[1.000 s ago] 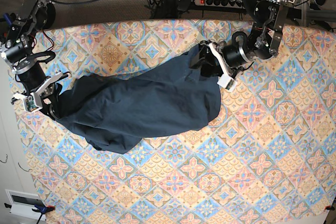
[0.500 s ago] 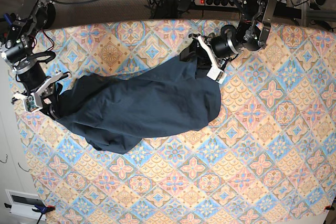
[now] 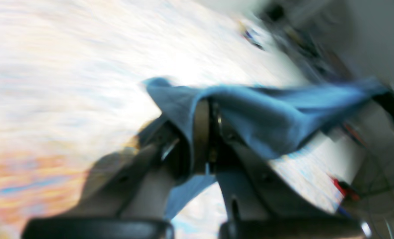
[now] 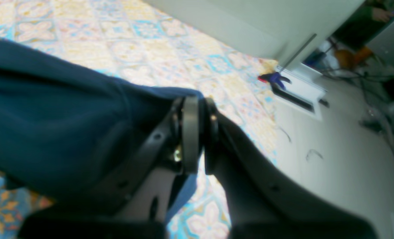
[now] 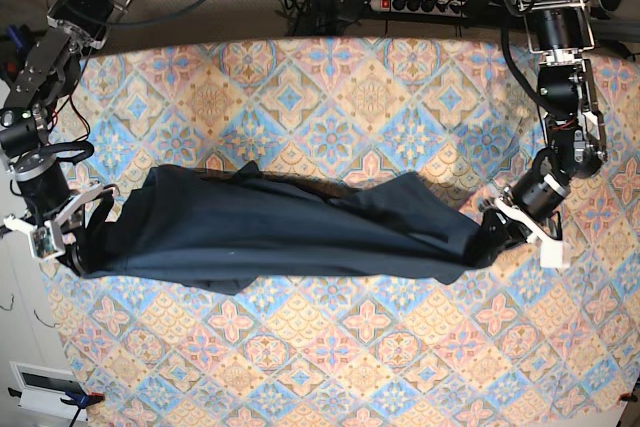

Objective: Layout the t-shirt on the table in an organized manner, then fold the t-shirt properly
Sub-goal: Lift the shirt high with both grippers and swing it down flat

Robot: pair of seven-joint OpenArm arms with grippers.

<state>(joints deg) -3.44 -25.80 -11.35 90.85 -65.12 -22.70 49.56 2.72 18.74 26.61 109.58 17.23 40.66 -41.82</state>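
Swung out from the desk's (image 5: 330, 367) far edge, the left pincer (image 5: 497, 230) now clamps one t-shirt (image 5: 290, 237) end; the right pincer (image 5: 72, 247) pinches the other, stretching it mid-desk, probably to flatten it.

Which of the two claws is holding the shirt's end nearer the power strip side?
The left gripper, on the base view's right, is slightly nearer that far edge; the right gripper pinches the t-shirt lower down.
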